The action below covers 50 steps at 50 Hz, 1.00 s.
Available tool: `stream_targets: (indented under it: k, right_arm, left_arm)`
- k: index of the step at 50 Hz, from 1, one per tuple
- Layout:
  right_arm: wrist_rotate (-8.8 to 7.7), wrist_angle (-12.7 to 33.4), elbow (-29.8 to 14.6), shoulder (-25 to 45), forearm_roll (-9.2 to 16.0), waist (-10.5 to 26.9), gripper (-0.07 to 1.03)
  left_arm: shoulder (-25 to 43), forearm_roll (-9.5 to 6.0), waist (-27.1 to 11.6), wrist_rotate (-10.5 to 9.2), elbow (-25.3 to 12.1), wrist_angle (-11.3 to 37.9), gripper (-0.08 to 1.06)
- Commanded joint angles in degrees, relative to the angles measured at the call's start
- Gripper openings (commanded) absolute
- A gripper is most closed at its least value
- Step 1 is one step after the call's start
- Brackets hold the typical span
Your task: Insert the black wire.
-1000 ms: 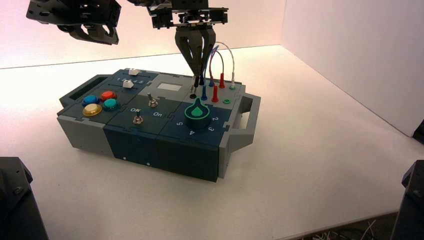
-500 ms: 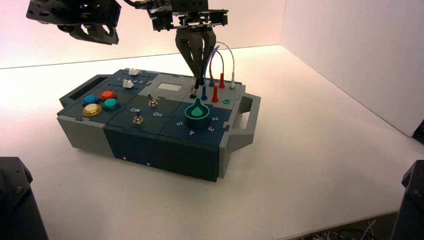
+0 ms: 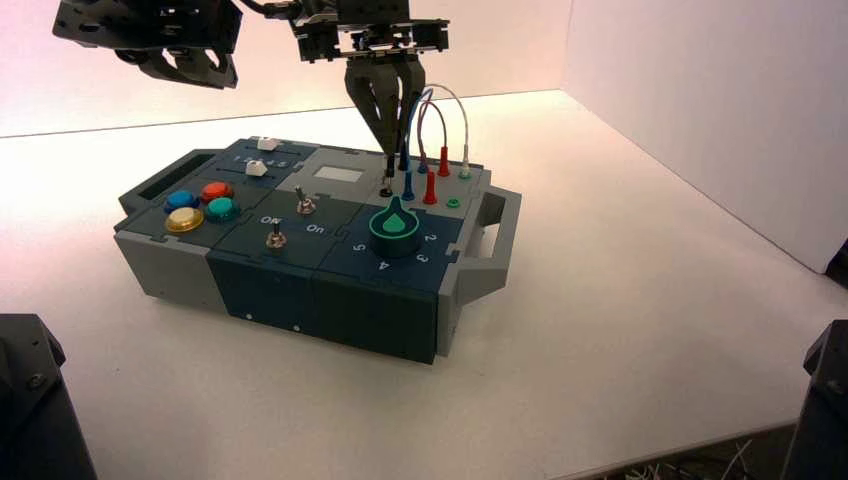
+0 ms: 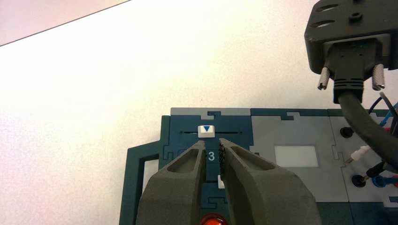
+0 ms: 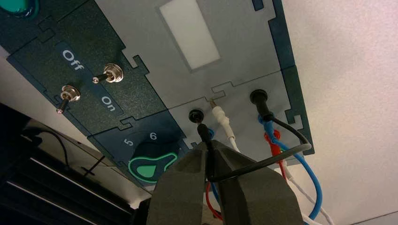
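Both arms are black, blocky frames with exposed brackets and bolt heads. The right gripper has long, tapering dark grey fingers with hollowed outer faces. A thick black cable plugs into its wrist housing through a connector with two knurled silver thumbscrews.
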Motion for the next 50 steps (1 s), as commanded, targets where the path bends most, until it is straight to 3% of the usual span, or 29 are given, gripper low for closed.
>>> stream_targets:
  k: [1, 50]
  right_arm:
    - [-0.53, 0.44, -1.67, -1.23, 0.18, 0.44, -0.02]
    - [-0.35, 1.76, -2.55, -2.02, 0.18, 0.44, -0.02]
  left_arm:
    - [-0.26, 0.09, -0.35, 0.26, -1.32, -0.62, 0.17]
    - [0.53, 0.18, -0.35, 0.26, -1.49, -0.79, 0.17]
